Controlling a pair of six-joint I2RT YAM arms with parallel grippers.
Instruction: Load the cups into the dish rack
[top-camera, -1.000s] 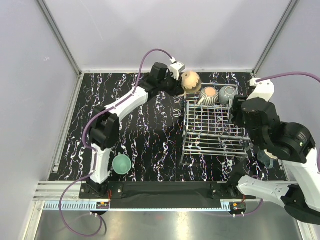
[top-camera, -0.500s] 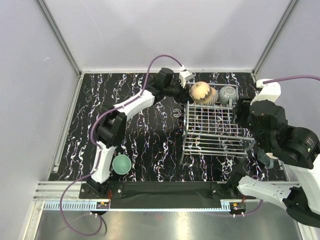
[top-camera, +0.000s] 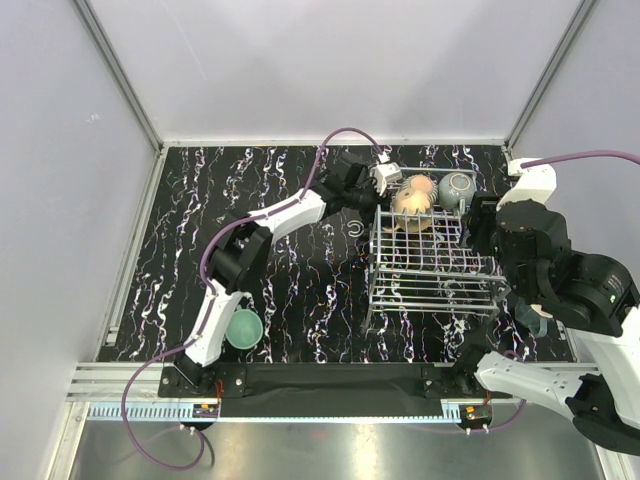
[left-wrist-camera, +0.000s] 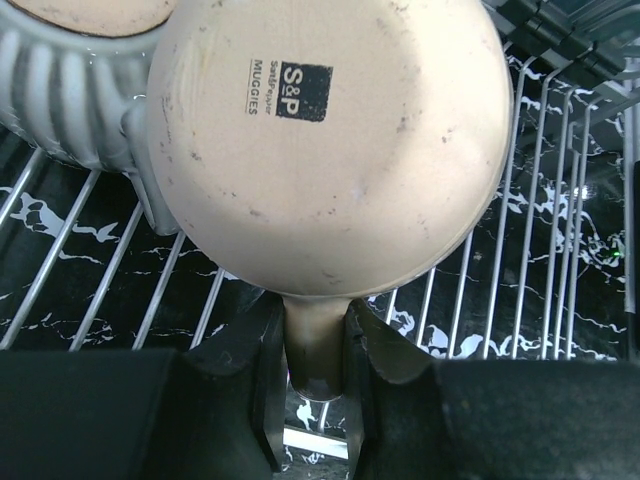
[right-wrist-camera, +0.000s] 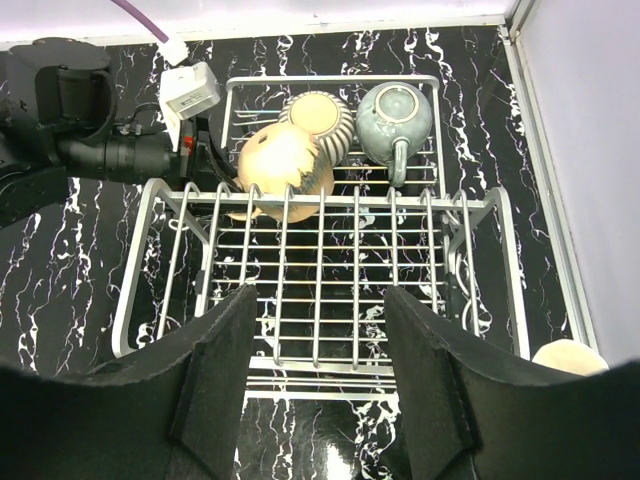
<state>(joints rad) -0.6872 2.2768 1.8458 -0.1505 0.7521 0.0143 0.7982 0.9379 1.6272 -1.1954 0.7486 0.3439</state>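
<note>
My left gripper (top-camera: 388, 192) (left-wrist-camera: 313, 345) is shut on the handle of the tan cup (top-camera: 408, 205) (left-wrist-camera: 320, 130). It holds the cup bottom-up at the far left of the dish rack (top-camera: 430, 265) (right-wrist-camera: 320, 240), touching the striped cream cup (top-camera: 424, 184) (left-wrist-camera: 60, 90) (right-wrist-camera: 318, 115). The grey-green cup (top-camera: 458, 185) (right-wrist-camera: 395, 110) sits bottom-up in the rack's far right corner. The tan cup also shows in the right wrist view (right-wrist-camera: 285, 165). A teal-green cup (top-camera: 243, 328) lies on the table near the left arm's base. My right gripper (top-camera: 478, 232) (right-wrist-camera: 320, 385) is open and empty above the rack's near part.
A round cream-coloured thing (right-wrist-camera: 565, 355) sits on the table just right of the rack; the right arm mostly hides it from the top camera. Grey walls enclose the black marbled table (top-camera: 290, 270). The left arm (top-camera: 290, 212) stretches across the table's far middle.
My left gripper has carried the tan cup to the right and down into the rack's far left, against the striped cup. The right arm has barely moved.
</note>
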